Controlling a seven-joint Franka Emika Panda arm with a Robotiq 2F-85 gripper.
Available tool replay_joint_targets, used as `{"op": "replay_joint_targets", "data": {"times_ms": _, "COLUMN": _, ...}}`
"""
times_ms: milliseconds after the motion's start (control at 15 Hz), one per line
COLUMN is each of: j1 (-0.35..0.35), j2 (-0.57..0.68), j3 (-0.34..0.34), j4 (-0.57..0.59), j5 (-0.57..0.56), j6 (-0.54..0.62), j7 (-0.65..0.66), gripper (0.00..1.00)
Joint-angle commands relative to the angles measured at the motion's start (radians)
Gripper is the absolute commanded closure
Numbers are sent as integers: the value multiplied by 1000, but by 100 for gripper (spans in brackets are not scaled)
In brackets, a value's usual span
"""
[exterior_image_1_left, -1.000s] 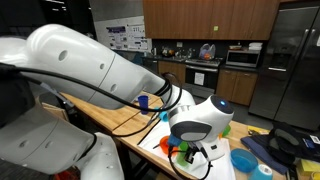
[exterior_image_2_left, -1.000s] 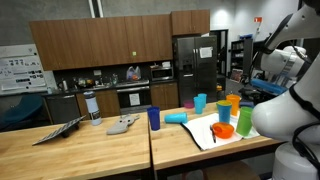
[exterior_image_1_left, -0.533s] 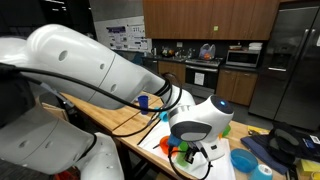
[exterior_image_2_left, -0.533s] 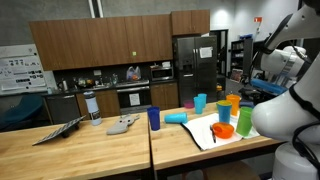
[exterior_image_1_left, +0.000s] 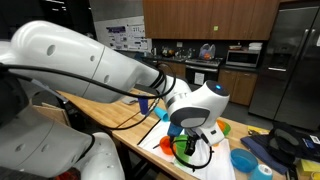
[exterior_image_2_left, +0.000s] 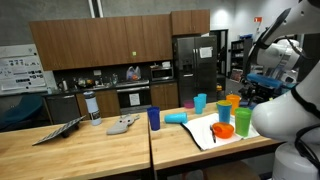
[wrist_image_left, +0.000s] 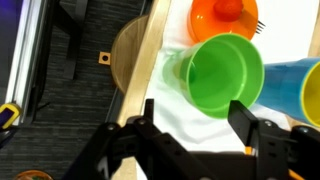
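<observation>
While I am hovering over the green cup (wrist_image_left: 222, 72), I am holding my pincer (wrist_image_left: 192, 135) with its two fingers spread apart, clamping nothing. In the wrist view the cup is standing upright with its mouth facing up at me, just beyond my fingertips; one fingertip is overlapping the cup's rim in the picture, but I cannot tell whether it is actually touching. The cup is resting on a white cloth (wrist_image_left: 180, 110), which is spreading out under and beside it. Beyond the green cup, an orange bowl (wrist_image_left: 215, 25) is sitting very close to it, with what looks like a fork poking out past the bowl's far edge. To one side of the green cup a blue cup (wrist_image_left: 290, 85) is standing so close that its side is seeming to meet the green cup's rim. On the other side of the green cup the wooden table edge (wrist_image_left: 148, 70) is running past, and further out that way a round stool (wrist_image_left: 125, 55) is standing down on the dark floor. In an exterior view my wrist is hanging directly above the green cup, covering only a small part of it.
</observation>
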Motion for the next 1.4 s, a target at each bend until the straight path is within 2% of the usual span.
{"op": "replay_joint_targets", "data": {"times_ms": 0, "j1": 25, "j2": -95, "j3": 55, "j4": 70, "j5": -48, "j6": -112, "j7": 20, "gripper": 0}}
{"op": "replay_joint_targets", "data": {"times_ms": 133, "j1": 42, "j2": -125, "j3": 83, "j4": 127, "j5": -69, "j6": -182, "j7": 22, "gripper": 0}}
{"op": "replay_joint_targets", "data": {"times_ms": 333, "j1": 71, "j2": -116, "j3": 120, "j4": 221, "j5": -110, "j6": -229, "j7": 8, "gripper": 0}}
{"op": "replay_joint_targets", "data": {"times_ms": 600, "j1": 152, "j2": -68, "j3": 144, "j4": 264, "j5": -107, "j6": -169, "j7": -57, "gripper": 0}}
{"op": "replay_joint_targets", "data": {"times_ms": 733, "j1": 223, "j2": -9, "j3": 138, "j4": 254, "j5": -35, "j6": -73, "j7": -106, "gripper": 0}}
{"op": "replay_joint_targets", "data": {"times_ms": 800, "j1": 182, "j2": -80, "j3": 137, "j4": 242, "j5": -77, "j6": -135, "j7": -57, "gripper": 0}}
{"op": "replay_joint_targets", "data": {"times_ms": 1000, "j1": 229, "j2": -18, "j3": 140, "j4": 242, "j5": -54, "j6": -76, "j7": -75, "gripper": 0}}
{"op": "replay_joint_targets", "data": {"times_ms": 1333, "j1": 230, "j2": -6, "j3": 136, "j4": 245, "j5": -53, "j6": -71, "j7": -85, "gripper": 0}}
